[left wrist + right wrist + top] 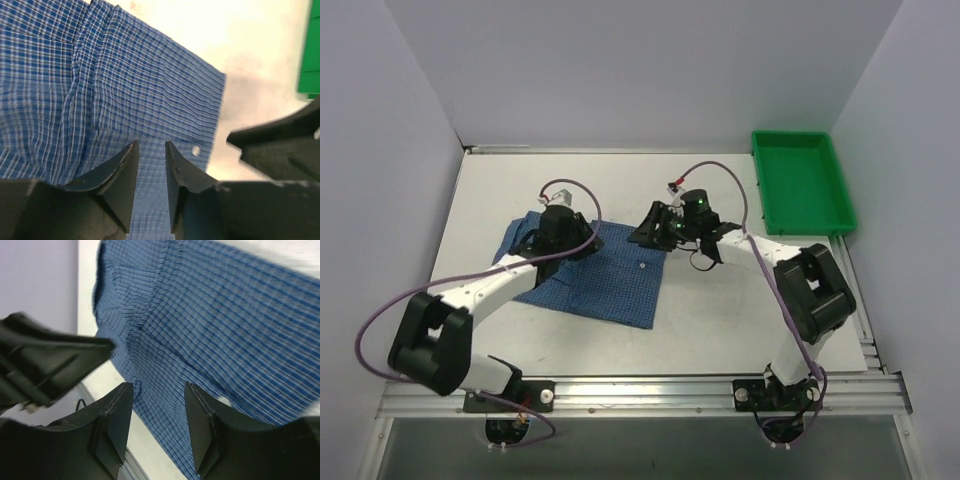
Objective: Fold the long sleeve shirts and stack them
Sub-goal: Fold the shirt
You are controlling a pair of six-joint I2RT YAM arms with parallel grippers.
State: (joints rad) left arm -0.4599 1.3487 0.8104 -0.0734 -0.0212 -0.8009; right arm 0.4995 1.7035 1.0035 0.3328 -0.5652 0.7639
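Observation:
One long sleeve shirt (610,285), blue fine-checked cloth, lies folded flat on the white table (720,310). A small white button (643,266) shows near its right edge. My left gripper (572,240) hovers over the shirt's far left part. In the left wrist view its jaws (151,145) stand apart with a narrow gap and hold nothing, with cloth (100,90) below them. My right gripper (648,232) is at the shirt's far right corner. In the right wrist view it is (157,386) part open and empty above the cloth (225,320).
A green tray (800,180) stands at the back right and also shows in the left wrist view (310,65). Each gripper shows in the other's wrist view, the right one (270,145) and the left one (45,360). White walls enclose the table.

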